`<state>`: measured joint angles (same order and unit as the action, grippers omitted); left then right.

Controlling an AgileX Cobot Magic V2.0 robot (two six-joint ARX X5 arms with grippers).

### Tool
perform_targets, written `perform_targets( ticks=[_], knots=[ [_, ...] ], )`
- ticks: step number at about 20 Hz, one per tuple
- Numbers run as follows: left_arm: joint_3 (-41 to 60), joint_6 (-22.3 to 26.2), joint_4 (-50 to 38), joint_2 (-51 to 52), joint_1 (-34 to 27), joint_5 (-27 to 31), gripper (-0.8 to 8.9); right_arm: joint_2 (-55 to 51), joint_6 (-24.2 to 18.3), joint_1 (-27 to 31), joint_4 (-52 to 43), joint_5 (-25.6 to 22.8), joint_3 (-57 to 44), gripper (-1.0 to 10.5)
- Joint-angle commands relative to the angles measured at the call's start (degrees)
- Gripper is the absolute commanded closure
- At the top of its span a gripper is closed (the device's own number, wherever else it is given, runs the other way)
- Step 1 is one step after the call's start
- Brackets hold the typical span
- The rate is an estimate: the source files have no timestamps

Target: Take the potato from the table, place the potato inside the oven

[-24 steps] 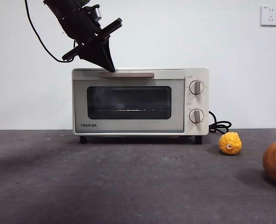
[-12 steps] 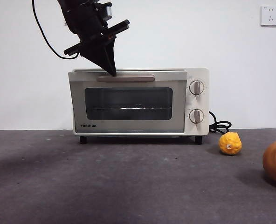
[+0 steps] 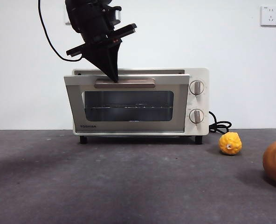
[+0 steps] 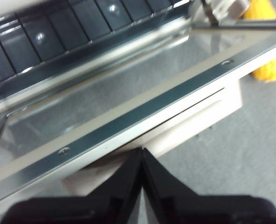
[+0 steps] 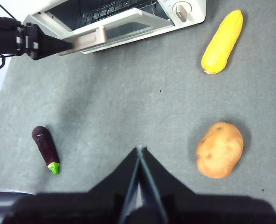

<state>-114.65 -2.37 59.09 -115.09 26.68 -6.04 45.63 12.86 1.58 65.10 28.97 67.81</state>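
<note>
Front view: even bright light, white wall (image 3: 231, 70) near blown out, counter (image 3: 128, 186) dim with soft shadow beside the potato (image 3: 275, 162). Left wrist view: slight blur, oven (image 4: 128, 116) door glass shows pale glare. Right wrist view: sharp, soft shadows under the potato (image 5: 220, 150) and eggplant (image 5: 45, 147).

A plain white painted wall (image 3: 231, 60) fills the background, evenly lit. 1 white rectangular plastic wall socket (image 3: 270, 15) sits high near its right side. Below, the wall meets the far edge of a dark grey matte mottled surface (image 3: 128, 182), with soft shadows.
</note>
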Motion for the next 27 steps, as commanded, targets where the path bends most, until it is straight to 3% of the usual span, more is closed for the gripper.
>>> perform_targets(
  ticks=[1,7,16,27],
  knots=[
    [1.33,0.39,0.28,-2.16,1.31,2.75,8.2,-0.13,-1.84,-0.07,0.33,0.22,0.31,9.5],
    [1.73,-0.55,2.54,-2.16,4.63,7.78,8.2,-0.13,-5.31,-0.07,2.93,0.2,0.31,9.5],
    [7.78,-3.91,3.13,-2.19,6.21,7.78,8.2,-0.15,-9.53,-0.04,7.26,0.2,0.31,9.5],
    [13.42,-5.6,2.4,-2.14,8.15,7.54,8.2,-0.15,-9.94,-0.07,7.45,0.2,0.31,9.5]
  ],
)
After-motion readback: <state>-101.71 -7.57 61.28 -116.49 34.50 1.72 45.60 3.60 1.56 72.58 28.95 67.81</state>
